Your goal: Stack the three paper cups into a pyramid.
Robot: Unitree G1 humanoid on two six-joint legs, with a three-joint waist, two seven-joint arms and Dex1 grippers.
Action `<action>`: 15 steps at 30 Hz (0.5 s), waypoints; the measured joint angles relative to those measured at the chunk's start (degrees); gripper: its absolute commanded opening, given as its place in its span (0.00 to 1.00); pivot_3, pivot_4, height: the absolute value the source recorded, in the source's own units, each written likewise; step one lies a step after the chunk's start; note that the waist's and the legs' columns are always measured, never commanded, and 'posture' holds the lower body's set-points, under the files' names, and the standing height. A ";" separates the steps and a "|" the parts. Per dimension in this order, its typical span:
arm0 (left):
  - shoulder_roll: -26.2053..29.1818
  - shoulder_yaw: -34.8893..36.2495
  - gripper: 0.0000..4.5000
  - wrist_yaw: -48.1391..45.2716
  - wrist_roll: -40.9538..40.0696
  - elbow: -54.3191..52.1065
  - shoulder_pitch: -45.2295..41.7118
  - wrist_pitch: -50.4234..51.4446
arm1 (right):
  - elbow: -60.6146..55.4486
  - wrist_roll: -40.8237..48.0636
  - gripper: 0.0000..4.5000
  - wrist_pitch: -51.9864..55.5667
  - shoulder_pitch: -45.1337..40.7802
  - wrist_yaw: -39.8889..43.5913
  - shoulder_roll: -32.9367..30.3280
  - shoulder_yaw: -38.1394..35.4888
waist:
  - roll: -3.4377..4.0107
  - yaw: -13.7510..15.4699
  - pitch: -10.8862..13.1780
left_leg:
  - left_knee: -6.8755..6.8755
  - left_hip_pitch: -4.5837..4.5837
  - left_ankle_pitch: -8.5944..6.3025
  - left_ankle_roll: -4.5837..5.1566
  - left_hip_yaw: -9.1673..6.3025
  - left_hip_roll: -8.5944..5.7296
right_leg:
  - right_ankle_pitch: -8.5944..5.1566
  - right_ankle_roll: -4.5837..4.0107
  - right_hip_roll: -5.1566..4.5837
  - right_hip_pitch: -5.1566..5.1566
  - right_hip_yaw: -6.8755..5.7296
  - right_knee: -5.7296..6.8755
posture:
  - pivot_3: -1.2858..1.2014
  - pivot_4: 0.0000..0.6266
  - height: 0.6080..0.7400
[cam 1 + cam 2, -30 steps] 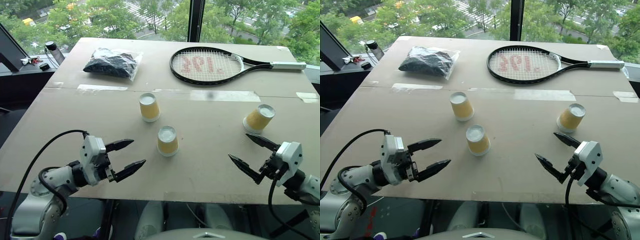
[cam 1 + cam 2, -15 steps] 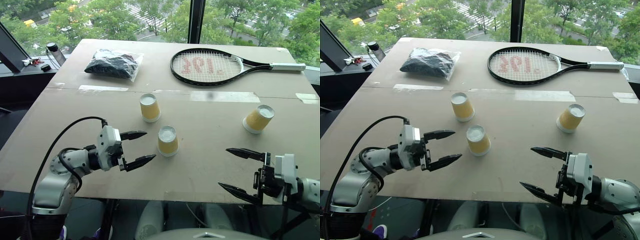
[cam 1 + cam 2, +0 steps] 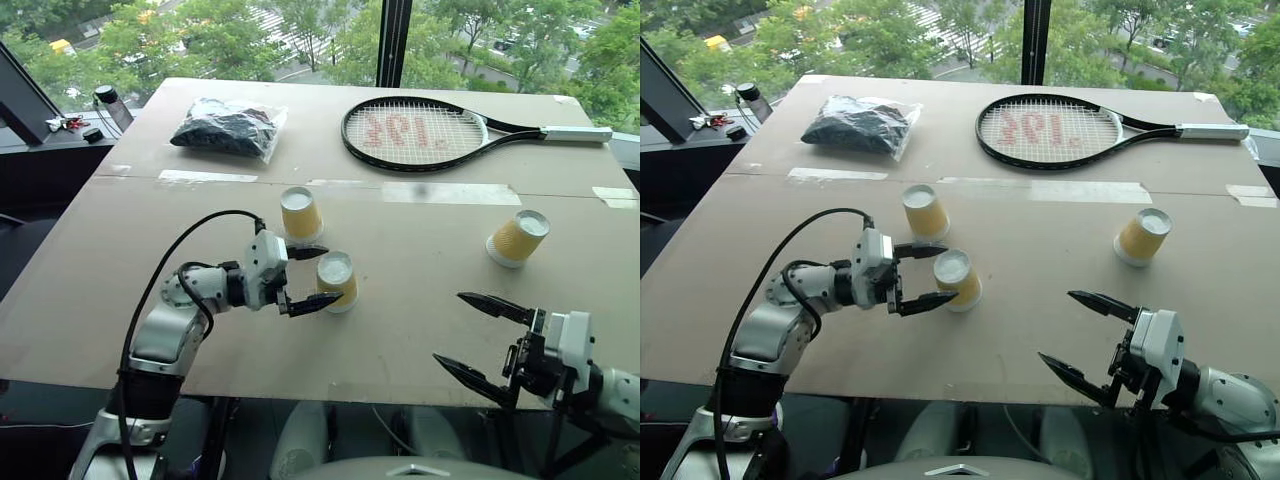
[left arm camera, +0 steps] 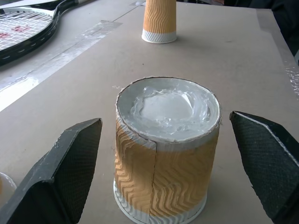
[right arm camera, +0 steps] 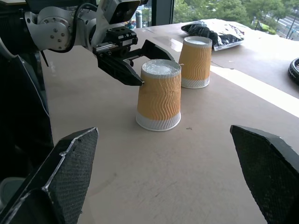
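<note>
left claw (image 3: 306, 276) wide open, straddling middle cup (image 3: 336, 281), holding nothing | right claw (image 3: 478, 338) wide open, empty, over table's near edge (image 3: 400, 385)

The racket's (image 4: 25, 25) head runs off the left wrist view's edge, the far cup (image 4: 159, 21) loses its top there, and the small items (image 3: 68, 124) beyond the table's (image 3: 80, 270) corner are too tiny to identify.
</note>
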 measured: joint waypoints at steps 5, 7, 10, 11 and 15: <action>-2.32 -1.66 0.67 -1.22 0.79 3.10 -2.14 -1.41 | -0.91 -1.44 1.00 -0.41 2.42 -1.71 1.00 -0.38 | 0.00 0.16 0.00 | 0.01 -0.01 0.00 0.00 -0.03 0.00 | 0.00 0.00 0.00 0.00 -0.05 0.01 | 0.52 0.24 1.00; -2.93 -2.18 0.67 -1.96 0.94 4.49 -3.07 -2.25 | -2.49 -1.83 1.00 -0.41 3.22 -2.61 1.19 -0.33 | 0.00 0.13 0.00 | 0.00 -0.01 0.00 0.00 -0.03 0.00 | 0.00 0.00 0.00 0.00 -0.05 0.00 | 0.52 0.24 1.00; -3.30 -2.38 0.67 -2.83 1.42 6.53 -4.43 -3.67 | -3.91 -2.05 1.00 -0.41 4.41 -3.53 1.31 -0.31 | 0.00 0.11 0.00 | 0.00 -0.01 0.00 0.00 -0.02 0.00 | 0.00 0.00 0.00 0.00 -0.06 0.00 | 0.52 0.24 1.00; -3.52 -2.37 0.67 -2.92 1.72 7.27 -4.86 -4.19 | -4.00 -2.14 1.00 -0.41 4.71 -3.65 1.32 -0.29 | -0.01 0.11 0.00 | 0.01 -0.01 0.00 0.00 -0.03 0.00 | 0.00 0.00 0.00 0.01 -0.08 0.00 | 0.52 0.24 1.00; -4.96 -2.64 0.67 -2.93 2.69 10.27 -7.37 -5.82 | -4.03 -3.06 1.00 -0.41 4.93 -5.01 1.65 -0.31 | -0.01 0.11 0.00 | 0.02 -0.02 0.00 0.00 -0.03 -0.02 | 0.00 0.00 0.00 0.01 -0.08 0.00 | 0.52 0.24 1.00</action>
